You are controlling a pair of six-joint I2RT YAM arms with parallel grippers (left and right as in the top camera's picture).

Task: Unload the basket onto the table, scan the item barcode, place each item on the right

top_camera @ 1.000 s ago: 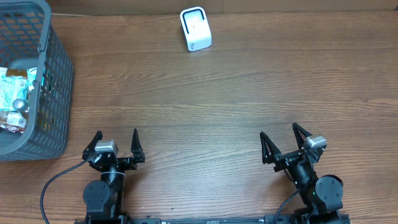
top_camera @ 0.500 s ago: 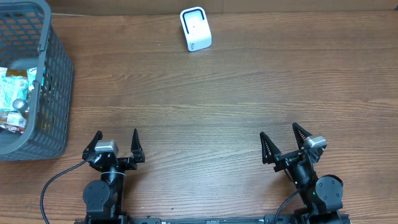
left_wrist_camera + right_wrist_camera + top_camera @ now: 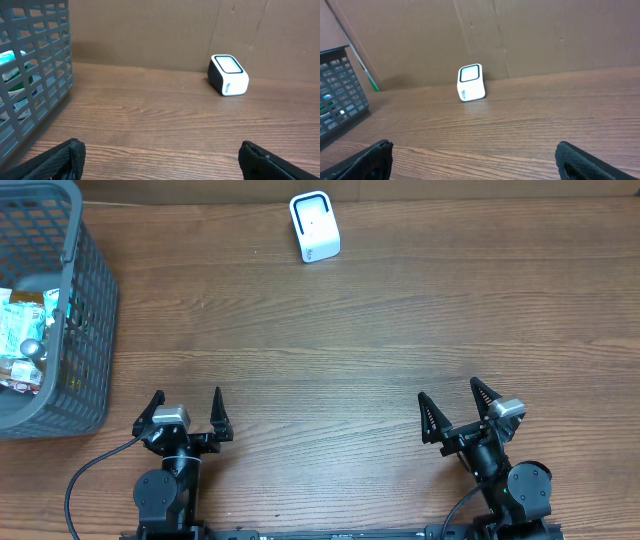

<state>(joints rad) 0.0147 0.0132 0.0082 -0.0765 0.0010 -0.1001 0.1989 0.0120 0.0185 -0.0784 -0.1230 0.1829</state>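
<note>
the grey basket point(image 3: 92, 300) stands at the far left of the tabletop point(image 3: 350, 330), with the packaged items point(image 3: 20, 340) inside it. the left hand point(image 3: 188, 394) sits low at the near edge, pointing forward, fingers spread wide, holding nothing. the white scanner point(image 3: 314, 226) stands at the far edge, well apart. the right hand point(image 3: 449, 390) sits near right, angled slightly left, also spread and empty.

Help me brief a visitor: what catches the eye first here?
The grey basket at the far left, holding packets. Then the small white scanner standing alone at the far edge, and the left claw and right claw, both open and empty, at the near edge.
</note>
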